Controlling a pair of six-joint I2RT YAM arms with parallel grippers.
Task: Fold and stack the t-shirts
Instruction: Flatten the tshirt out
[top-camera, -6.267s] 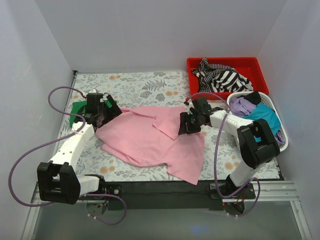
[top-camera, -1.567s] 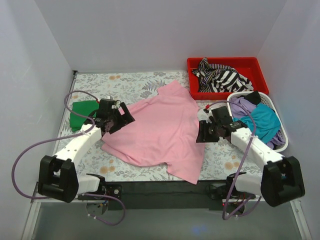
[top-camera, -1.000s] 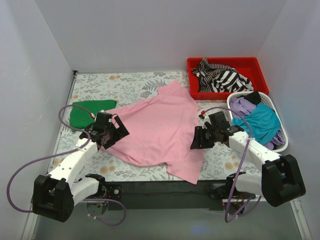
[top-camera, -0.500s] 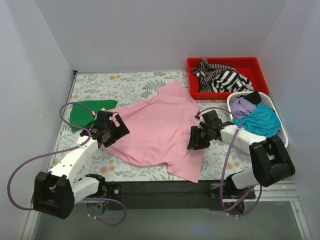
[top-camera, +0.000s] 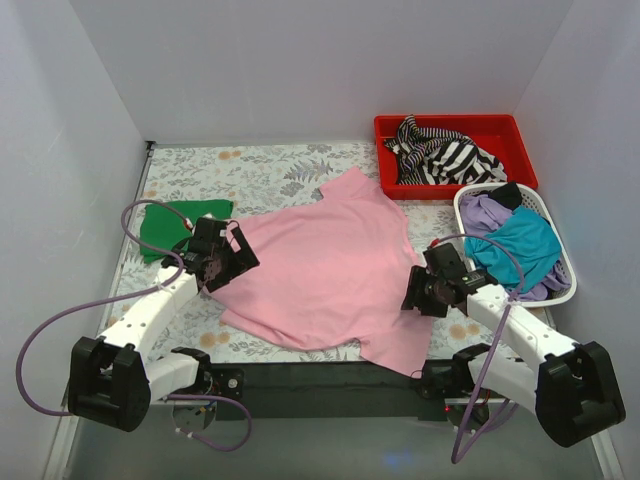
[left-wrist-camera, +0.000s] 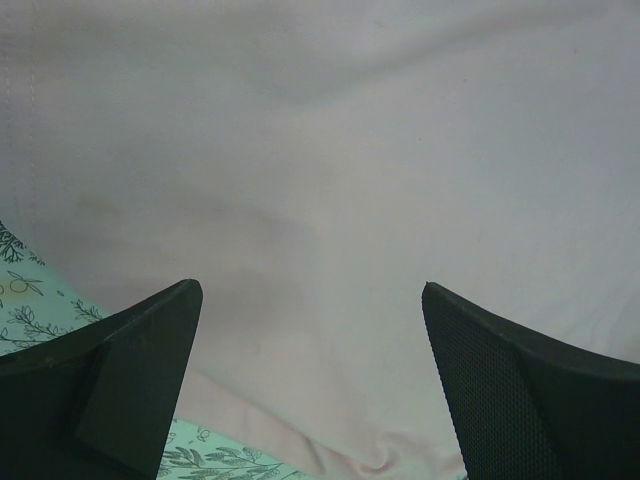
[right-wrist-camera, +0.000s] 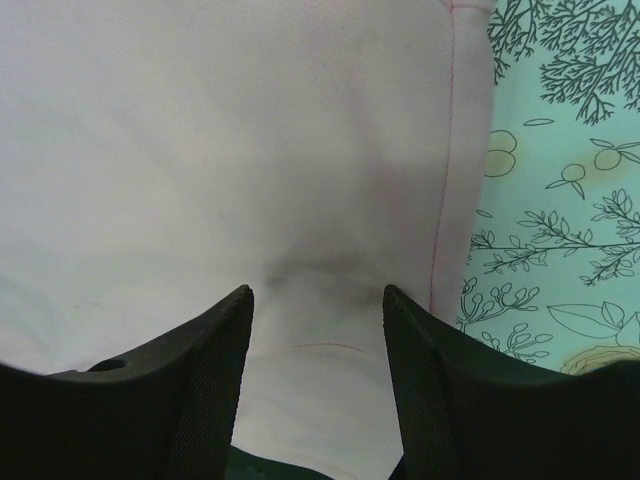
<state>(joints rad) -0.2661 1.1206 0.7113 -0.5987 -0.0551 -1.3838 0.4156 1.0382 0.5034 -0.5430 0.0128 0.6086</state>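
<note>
The large light pink t-shirt (top-camera: 320, 260) lies spread on the floral mat, its hem towards the left. My left gripper (top-camera: 232, 262) is at its left edge; in the left wrist view (left-wrist-camera: 310, 288) its jaws stand wide open just above the pink cloth (left-wrist-camera: 330, 150). My right gripper (top-camera: 413, 290) is at the shirt's right edge; in the right wrist view (right-wrist-camera: 317, 290) its jaws are partly apart and press down on the pink cloth (right-wrist-camera: 250, 130) near a hem. The dark green t-shirt (top-camera: 175, 225) lies at the far left, behind the left gripper.
A red bin (top-camera: 500, 127) at the back right holds a black-and-white striped shirt (top-camera: 445, 152). A white basket (top-camera: 462, 203) on the right holds purple (top-camera: 485, 212) and teal (top-camera: 525, 235) shirts. White walls close in three sides. The floral mat (top-camera: 270, 170) shows behind the shirt.
The pink shirt was already spread out and has been smoothed a little. In the last half second my right gripper moved right and forward and the shirt shifted with it. The left gripper hardly moved.
</note>
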